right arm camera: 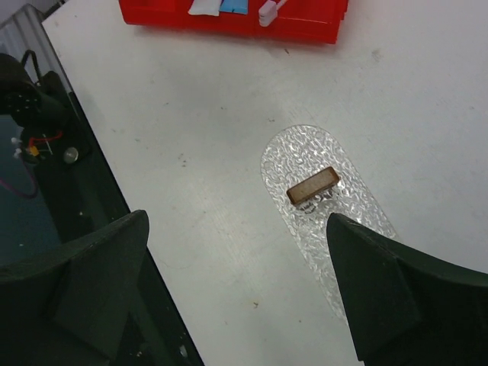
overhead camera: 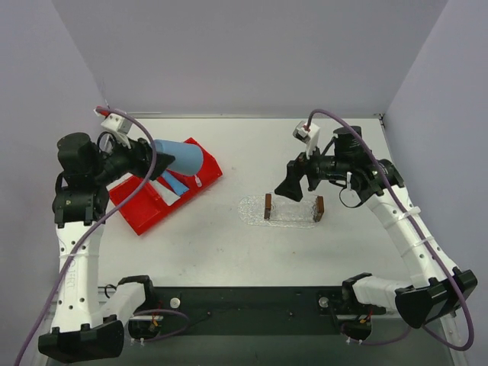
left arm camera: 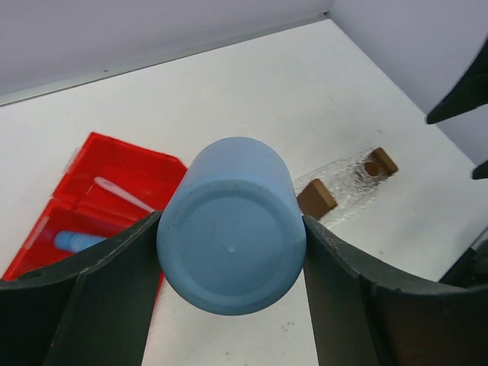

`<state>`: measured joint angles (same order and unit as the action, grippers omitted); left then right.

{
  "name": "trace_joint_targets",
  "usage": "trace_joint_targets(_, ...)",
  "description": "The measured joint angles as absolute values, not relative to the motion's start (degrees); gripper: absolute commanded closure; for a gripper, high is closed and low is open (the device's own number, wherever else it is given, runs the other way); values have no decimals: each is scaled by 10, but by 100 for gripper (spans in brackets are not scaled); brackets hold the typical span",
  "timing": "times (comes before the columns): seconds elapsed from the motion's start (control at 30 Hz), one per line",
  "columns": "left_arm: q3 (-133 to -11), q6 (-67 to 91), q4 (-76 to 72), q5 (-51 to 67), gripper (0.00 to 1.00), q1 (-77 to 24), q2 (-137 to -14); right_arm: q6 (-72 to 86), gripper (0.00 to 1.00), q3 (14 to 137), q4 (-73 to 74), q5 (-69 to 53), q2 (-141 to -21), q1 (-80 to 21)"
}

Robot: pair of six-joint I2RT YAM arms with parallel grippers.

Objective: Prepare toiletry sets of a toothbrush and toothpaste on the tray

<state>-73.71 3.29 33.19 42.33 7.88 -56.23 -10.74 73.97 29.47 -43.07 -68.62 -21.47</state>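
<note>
Right hand [right arm camera: 238,229] hangs released above the table [overhead camera: 229,244], its dark fingers [right arm camera: 99,282] spread wide with nothing between them. Just below it, slightly nearer the arm bases, lies the tray [overhead camera: 293,209]. It is small, clear and rectangular, with a dark brown block [overhead camera: 268,206] standing at each short end. The tray rests on a clear oval mat [overhead camera: 252,210] with a bubbly surface. From the right wrist only one block shows, and the clear walls are hard to make out against the mat.

Farther back on the left side, the left hand [left arm camera: 230,223] is clenched on a round blue cup [overhead camera: 181,158], one finger [left arm camera: 114,282] pressed against each side. The cup is held on its side in the air, with its flat bottom toward the wrist camera. It hangs over the far corner of a red bin [overhead camera: 141,210], which sits askew on the table, well apart from the tray.

The toothbrush [left arm camera: 122,194] lies in the bin: a thin white stick whose pinkish-white head rests at the bin's edge on the tray side. Near it lies the toothpaste. One tube [left arm camera: 76,242] is bright blue and flat, and just beside it is a pale whitish tube [right arm camera: 204,8]. From the top the cup hides part of them, so I cannot tell exactly which compartment each one lies in.
</note>
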Motion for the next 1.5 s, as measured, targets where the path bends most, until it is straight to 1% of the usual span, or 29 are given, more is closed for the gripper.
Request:
trace_joint_targets(0.2,-681,122,230,425,100,-6,-556,-48,10,743,247,-509,-708,-215)
trace_joint_targets(0.4,-620,203,113,427,100,-45,-546,35,13,731,146,-570,-713,-218)
trace_joint_targets(0.6,-588,284,-8,438,100,-62,-546,128,17,714,29,-614,-730,-238)
trace_joint_targets(0.8,-562,353,-90,445,100,-67,-551,205,20,714,-60,-637,-769,-262)
trace_joint_targets(0.97,-527,414,-169,453,100,-74,-561,238,22,718,-100,-640,-791,-286)
trace_joint_targets(1.17,-507,451,-217,455,100,-82,-570,258,26,730,-130,-640,-807,-302)
trace_joint_targets(1.37,-491,474,-257,455,100,-83,-570,288,38,744,-171,-644,-826,-311)
trace_joint_targets(1.5,-482,476,-269,455,100,-84,-570,314,51,745,-197,-648,-840,-312)
